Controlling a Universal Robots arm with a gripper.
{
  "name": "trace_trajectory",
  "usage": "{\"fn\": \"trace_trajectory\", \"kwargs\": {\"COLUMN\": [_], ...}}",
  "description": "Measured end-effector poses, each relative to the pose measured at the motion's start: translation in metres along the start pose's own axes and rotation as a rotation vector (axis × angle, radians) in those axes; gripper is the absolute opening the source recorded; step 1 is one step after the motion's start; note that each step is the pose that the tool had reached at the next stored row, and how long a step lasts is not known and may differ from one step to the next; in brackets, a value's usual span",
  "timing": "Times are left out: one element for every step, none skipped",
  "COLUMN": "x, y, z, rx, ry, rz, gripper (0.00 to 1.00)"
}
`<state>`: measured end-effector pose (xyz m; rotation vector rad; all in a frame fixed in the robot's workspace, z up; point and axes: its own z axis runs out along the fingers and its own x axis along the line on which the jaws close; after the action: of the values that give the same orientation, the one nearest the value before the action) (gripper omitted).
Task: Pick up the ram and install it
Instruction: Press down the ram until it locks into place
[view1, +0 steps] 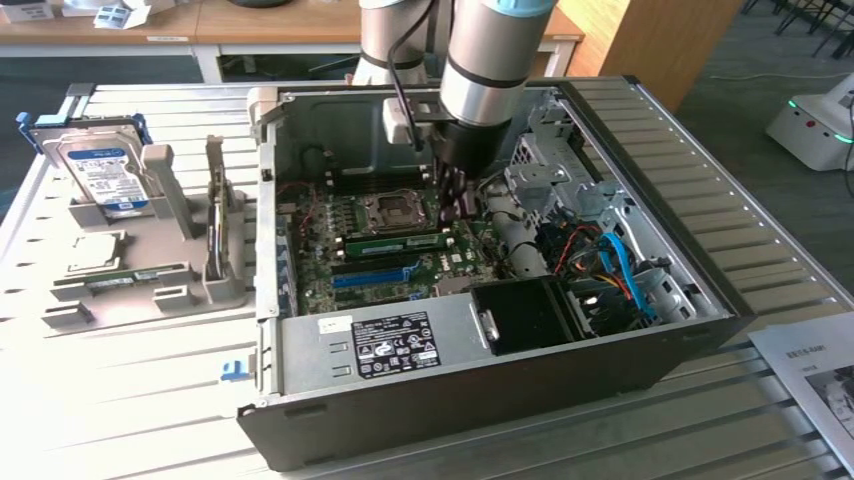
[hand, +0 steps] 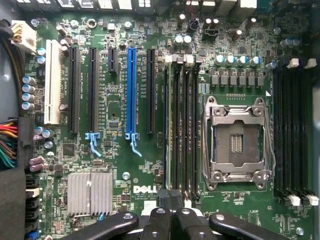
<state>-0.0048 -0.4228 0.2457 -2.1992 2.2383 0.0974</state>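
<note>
exterior view: a grey-jointed robot arm reaches down into an open black steel computer case (view1: 467, 390) lying on its side on a slatted metal table (view1: 134, 400). its dark tool (view1: 457, 208) hangs over the green motherboard (view1: 320, 260), just beside the square metal-framed processor socket (view1: 398, 208). the ram (view1: 400, 243), a long thin green stick, stands on edge in the memory slots between that socket and the glossy blue slot strip (view1: 374, 275), its flat face turned to the near side of the case. the tool is closed, its black fingers pressed together with nothing visible between them. in the wrist view the tips sit at one end of the narrow black memory slots; whether they touch the ram cannot be told. the same view shows a ribbed silver heatsink (hand: 90, 194) on the board. on the exterior view's left, well apart from the case, a moulded grey holder (view1: 160, 240) carries a silver hard drive (view1: 100, 165) with a blue label, propped upright. flat blue cables (view1: 627, 270) curl inside the case on the exterior view's right, and a printed sheet (view1: 814, 370) lies on the table beyond it.
</note>
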Motion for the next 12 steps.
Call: {"fn": "trace_trajectory", "kwargs": {"x": [0.0001,0.0001,0.0001,0.0001,0.0002,0.0002,0.0003,0.0003,0.0003,0.0003,0.0004,0.0004], "y": [0.0,-0.0001,-0.0001,-0.0001,-0.0002,-0.0002,-0.0002,-0.0003,-0.0003,-0.0003,-0.0003,-0.0003], "z": [0.0008,0.0017,0.0025,0.0033,0.0041,0.0048,0.0055,0.0062,0.0067,0.0069,0.007,0.0069], "rx": [0.0,0.0001,0.0001,0.0,0.0001,0.0001,0.0,0.0001,0.0001,0.0,-0.0001,0.0], "ry": [0.0001,0.0,0.0,0.0,-0.0001,0.0,0.0001,0.0,0.0,0.0001,0.0003,0.0003], "rz": [0.0,0.0,0.0,0.0,0.0,0.0,0.0,0.0,0.0,0.0,0.0,0.0], "gripper": [0.1,0.1,0.1,0.1,0.1,0.1,0.1,0.1,0.1,0.1,0.1,0.1]}}
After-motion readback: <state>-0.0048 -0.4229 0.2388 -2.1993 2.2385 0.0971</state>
